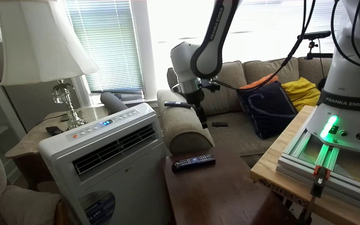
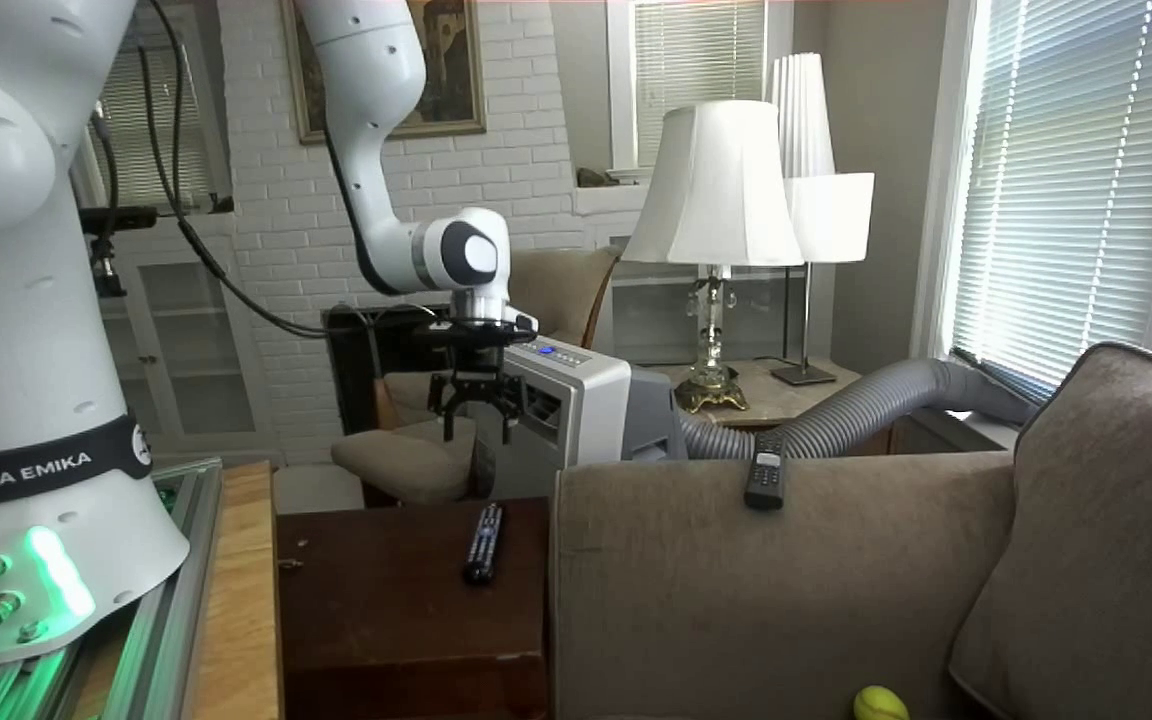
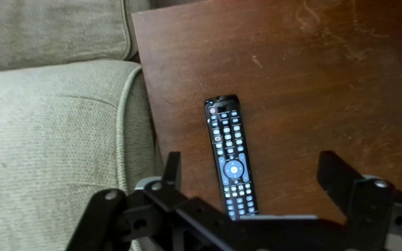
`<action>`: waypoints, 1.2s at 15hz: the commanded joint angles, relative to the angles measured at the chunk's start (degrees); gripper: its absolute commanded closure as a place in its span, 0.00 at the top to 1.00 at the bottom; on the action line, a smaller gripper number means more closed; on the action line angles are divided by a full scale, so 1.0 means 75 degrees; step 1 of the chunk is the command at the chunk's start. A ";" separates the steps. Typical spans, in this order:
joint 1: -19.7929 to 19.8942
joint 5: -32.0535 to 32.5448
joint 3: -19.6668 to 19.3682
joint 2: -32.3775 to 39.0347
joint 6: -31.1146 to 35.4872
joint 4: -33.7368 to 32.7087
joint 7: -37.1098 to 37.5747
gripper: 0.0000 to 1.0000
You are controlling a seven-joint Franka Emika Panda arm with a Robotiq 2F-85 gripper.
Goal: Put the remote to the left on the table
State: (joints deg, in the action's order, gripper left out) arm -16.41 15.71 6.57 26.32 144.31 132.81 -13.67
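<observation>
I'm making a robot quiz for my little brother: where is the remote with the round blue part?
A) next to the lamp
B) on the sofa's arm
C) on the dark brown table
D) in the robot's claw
C: the wrist view shows that remote lying on the dark brown table, and in an exterior view the gripper hangs open above it, not touching it.

Slim black remote (image 3: 231, 158), blue-and-white buttons up; flat on the scuffed brown table (image 3: 309, 104), near one edge
</observation>
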 commanded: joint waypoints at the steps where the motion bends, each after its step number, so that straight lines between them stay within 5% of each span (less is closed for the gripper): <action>1: 0.0572 -0.0664 0.0189 -0.1749 -0.1216 0.0490 0.0458 1.00; 12: 0.1495 -0.2046 -0.0339 -0.6622 -0.2907 0.2743 0.2041 1.00; 13: 0.1394 -0.1772 -0.0223 -0.5510 -0.2881 0.1932 0.1743 1.00; 18: 0.1505 -0.1807 -0.0325 -0.6454 -0.2896 0.2603 0.1938 1.00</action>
